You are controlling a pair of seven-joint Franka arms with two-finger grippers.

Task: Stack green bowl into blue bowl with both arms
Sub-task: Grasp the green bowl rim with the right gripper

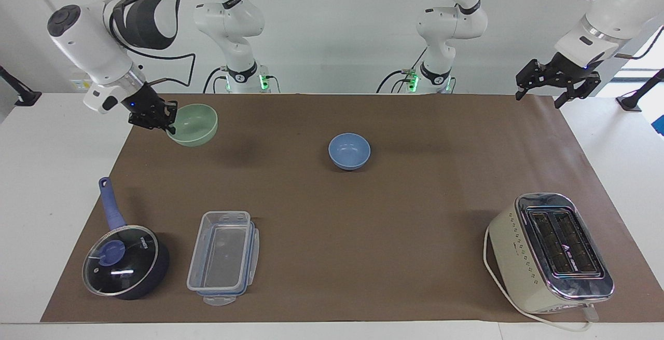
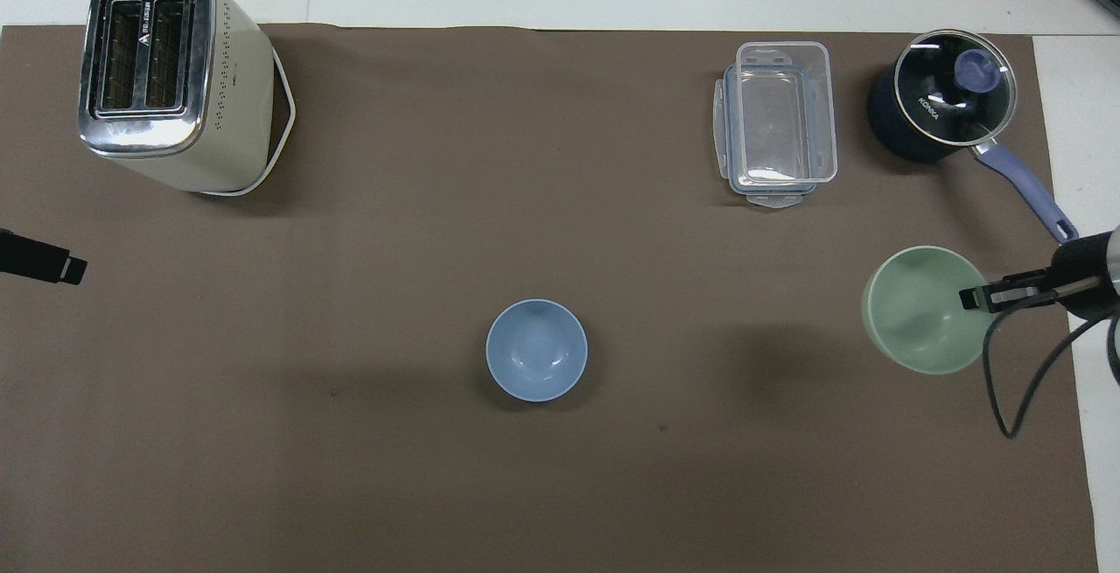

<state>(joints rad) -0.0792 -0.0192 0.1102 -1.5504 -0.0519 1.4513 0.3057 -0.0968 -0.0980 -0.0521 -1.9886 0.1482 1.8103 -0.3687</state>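
The pale green bowl [image 1: 194,126] hangs tilted in the air over the brown mat at the right arm's end of the table. My right gripper [image 1: 167,120] is shut on its rim; both also show in the overhead view, the bowl [image 2: 919,310] and the gripper [image 2: 977,297]. The blue bowl [image 1: 349,151] sits upright and empty on the mat near the table's middle, also in the overhead view [image 2: 535,350]. My left gripper [image 1: 556,90] is open and empty, raised over the mat's edge at the left arm's end, where that arm waits.
A cream toaster [image 1: 552,252] stands farther from the robots at the left arm's end. A clear lidded container [image 1: 223,257] and a dark blue glass-lidded saucepan [image 1: 124,259] sit farther from the robots than the green bowl.
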